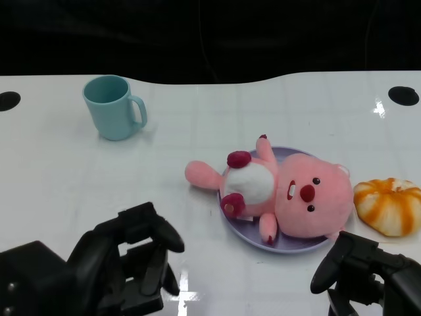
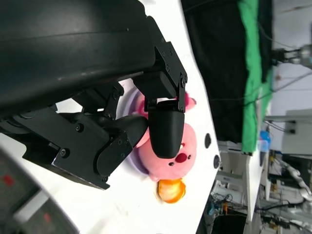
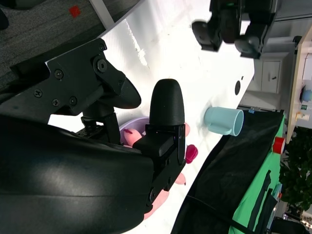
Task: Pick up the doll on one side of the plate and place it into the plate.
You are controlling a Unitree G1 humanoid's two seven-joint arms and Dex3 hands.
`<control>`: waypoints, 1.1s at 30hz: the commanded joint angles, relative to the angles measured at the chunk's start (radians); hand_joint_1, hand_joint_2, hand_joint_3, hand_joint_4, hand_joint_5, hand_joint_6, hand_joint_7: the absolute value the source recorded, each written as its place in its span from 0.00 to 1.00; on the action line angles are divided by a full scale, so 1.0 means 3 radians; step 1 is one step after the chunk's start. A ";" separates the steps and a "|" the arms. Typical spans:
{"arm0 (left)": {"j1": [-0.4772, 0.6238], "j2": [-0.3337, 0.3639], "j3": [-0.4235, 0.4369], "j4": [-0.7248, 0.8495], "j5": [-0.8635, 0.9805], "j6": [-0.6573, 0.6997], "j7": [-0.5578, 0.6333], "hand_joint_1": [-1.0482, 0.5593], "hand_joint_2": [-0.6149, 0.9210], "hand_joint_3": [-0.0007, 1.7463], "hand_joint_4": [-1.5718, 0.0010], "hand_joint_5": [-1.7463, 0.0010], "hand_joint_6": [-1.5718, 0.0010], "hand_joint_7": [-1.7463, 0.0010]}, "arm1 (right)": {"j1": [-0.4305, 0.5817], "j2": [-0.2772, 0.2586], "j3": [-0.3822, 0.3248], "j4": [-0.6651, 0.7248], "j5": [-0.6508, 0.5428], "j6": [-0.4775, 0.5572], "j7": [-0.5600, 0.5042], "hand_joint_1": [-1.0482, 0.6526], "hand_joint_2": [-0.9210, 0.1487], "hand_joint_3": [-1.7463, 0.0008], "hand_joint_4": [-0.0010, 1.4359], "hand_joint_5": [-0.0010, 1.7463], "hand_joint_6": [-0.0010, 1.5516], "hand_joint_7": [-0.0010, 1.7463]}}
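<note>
The pink doll (image 1: pixel 289 194) is seen lying on the purple plate (image 1: pixel 245 234), just beyond the right hand (image 1: pixel 360 268). Nothing is held by that hand or the left hand (image 1: pixel 135 257); fingers are parted.

Doll (image 1: pixel 289 194) lies on its back in the plate (image 1: pixel 245 234), right of table (image 1: pixel 79 171) centre, one limb sticking out over the left rim; bun-shaped toy (image 1: pixel 388 206) sits just right of the plate. Mug (image 1: pixel 113 107) stands well apart at far left; left hand (image 1: pixel 131 263) and right hand (image 1: pixel 358 270) sit at the near edge, both apart from the plate.
</note>
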 commanded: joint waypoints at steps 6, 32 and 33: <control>0.0194 0.0089 0.0157 -0.0347 -0.0463 0.0485 -0.0039 0.57 0.68 0.80 0.44 0.00 0.54 0.03 | -0.0031 -0.0033 -0.0071 0.0022 0.0064 -0.0012 0.0019 0.57 0.26 0.36 0.41 1.00 0.32 0.87; -0.0179 0.0082 0.0274 0.0692 -0.0749 0.0140 -0.0427 0.60 0.70 0.83 0.44 0.00 0.56 0.00 | -0.0019 0.0001 -0.0159 0.0190 0.0112 -0.0164 0.0049 0.59 0.25 0.38 0.42 1.00 0.33 0.86; -0.0175 0.0080 0.0272 0.0684 -0.0748 0.0153 -0.0412 0.60 0.70 0.83 0.44 0.00 0.56 0.00 | -0.0015 0.0002 -0.0163 0.0191 0.0120 -0.0165 0.0047 0.59 0.25 0.38 0.42 1.00 0.33 0.86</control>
